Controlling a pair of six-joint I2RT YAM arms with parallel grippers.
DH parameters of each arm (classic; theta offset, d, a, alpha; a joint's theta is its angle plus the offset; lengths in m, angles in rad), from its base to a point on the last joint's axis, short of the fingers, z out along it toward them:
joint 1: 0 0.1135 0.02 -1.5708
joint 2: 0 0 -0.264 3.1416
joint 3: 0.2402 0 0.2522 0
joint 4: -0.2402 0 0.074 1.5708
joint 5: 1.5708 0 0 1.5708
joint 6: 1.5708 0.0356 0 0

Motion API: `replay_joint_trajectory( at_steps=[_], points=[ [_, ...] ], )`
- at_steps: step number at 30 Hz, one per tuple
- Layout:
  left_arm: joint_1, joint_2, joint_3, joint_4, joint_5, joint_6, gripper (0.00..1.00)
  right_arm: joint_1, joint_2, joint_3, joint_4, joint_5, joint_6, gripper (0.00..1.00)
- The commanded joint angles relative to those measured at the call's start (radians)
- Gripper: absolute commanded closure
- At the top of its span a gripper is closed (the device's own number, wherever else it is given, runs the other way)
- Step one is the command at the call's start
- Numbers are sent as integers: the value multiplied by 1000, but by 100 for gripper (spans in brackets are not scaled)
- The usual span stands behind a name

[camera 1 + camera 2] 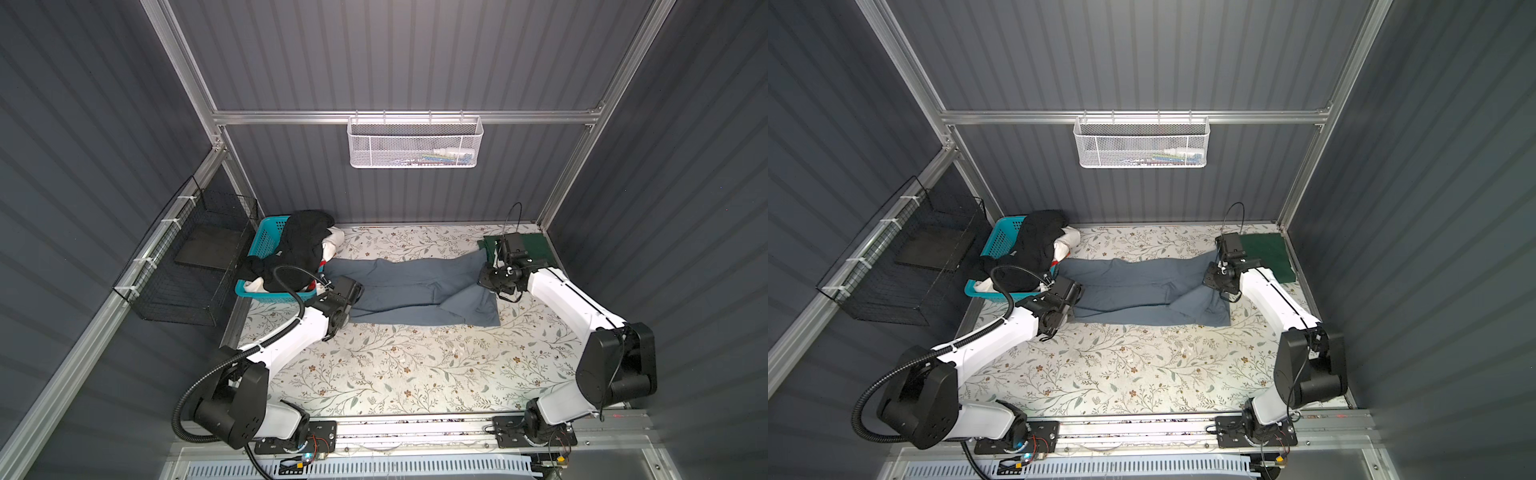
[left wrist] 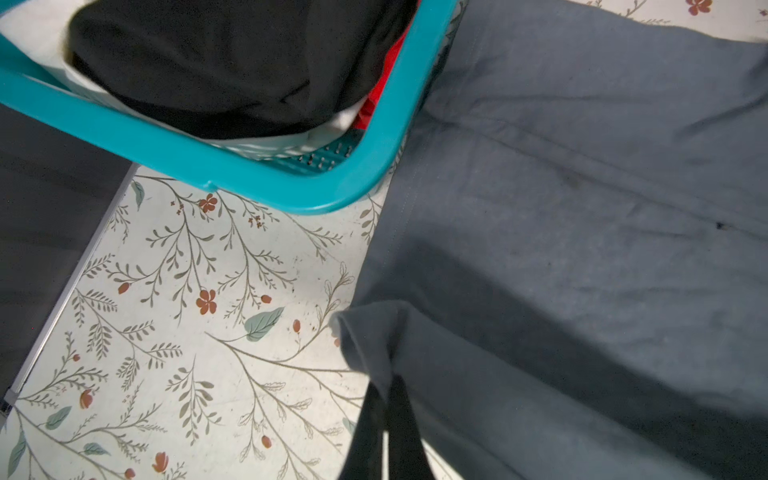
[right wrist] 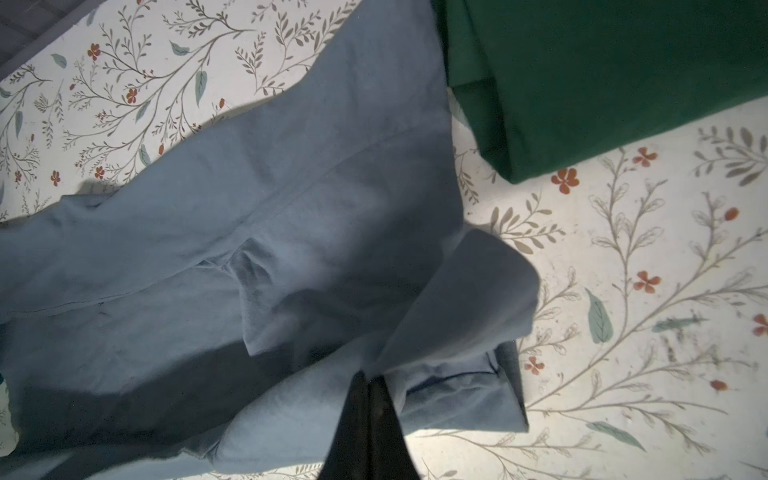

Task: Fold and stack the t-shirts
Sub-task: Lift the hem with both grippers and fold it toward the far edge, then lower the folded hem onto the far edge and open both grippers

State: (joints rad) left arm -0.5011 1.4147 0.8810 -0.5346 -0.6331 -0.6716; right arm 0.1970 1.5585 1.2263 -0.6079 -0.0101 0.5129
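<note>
Between the jaws, both arms: cloth. Left gripper [image 2: 386, 384], jaws closed narrow on a bunched corner of the slate blue-grey t-shirt [image 1: 415, 286], which is held just clear of the table [image 1: 395, 374]. Right gripper [image 3: 368, 380], jaws likewise pinched tight on a gathered fold at the opposite end, just beside a sleeve.

Item: slate blue-grey t-shirt.
- Location: far half of the table, strung between the two grippers. Its left end lies up against the turquoise basket [image 1: 266, 235] and its right end just beside the dark green t-shirt [image 1: 536, 247].
- Long axis: left to right across the table, in both top views.
- Orientation: stitched hem edge at the left end and sleeve at the right, so the shoulders likely lie to the right. Collar not seen.
- Condition: doubled lengthwise, creased.

Handling: light, limp, no stiffness, not fragile. It should drape and slide easily on the smooth floral surface. Best taken at corners or hem edges, pinching all layers, and kept taut between two holds, or it will likely slump.

Other stock:
- Dark green t-shirt, folded flat, far right corner.
- Black t-shirt [image 1: 305, 237], white t-shirt [image 1: 334, 241] and red t-shirt [image 2: 376, 99], heaped unfolded in the basket.
</note>
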Motion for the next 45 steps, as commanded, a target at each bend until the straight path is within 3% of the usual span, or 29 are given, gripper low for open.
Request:
replay_joint_trajectory(
  at_steps=[1,12,45],
  points=[
    [12,29,39,3,-16,14,100,-11,39,51,-32,-11,-19,100],
    [72,203,146,22,43,56,100,-41,144,144,-58,-39,-29,100],
    [136,336,227,68,70,102,100,-48,300,319,-108,-43,-73,100]
  ],
)
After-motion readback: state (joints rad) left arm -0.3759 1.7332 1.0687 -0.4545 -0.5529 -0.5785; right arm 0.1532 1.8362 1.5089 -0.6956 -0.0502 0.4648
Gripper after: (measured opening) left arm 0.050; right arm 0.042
